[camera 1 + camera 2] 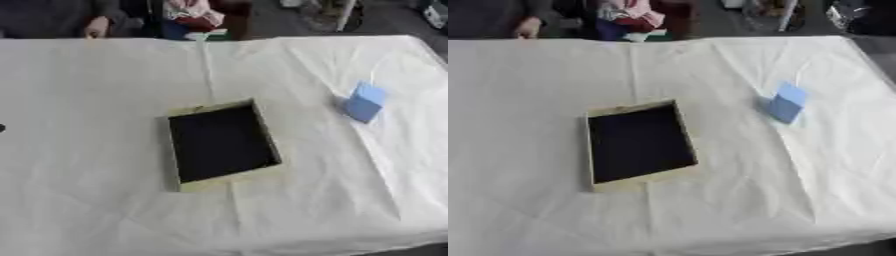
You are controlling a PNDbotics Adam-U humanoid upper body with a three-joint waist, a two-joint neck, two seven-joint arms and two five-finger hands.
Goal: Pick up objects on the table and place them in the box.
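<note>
Blue object [363, 102] lies on the cloth [105, 200], right of box [224, 182].

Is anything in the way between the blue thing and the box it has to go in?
No, nothing that shows. The blue object lies on the white cloth to the right of the box, apart from it, with only bare, wrinkled cloth between them. The box looks dark inside. Only the tip of the left robot hand is in view.
</note>
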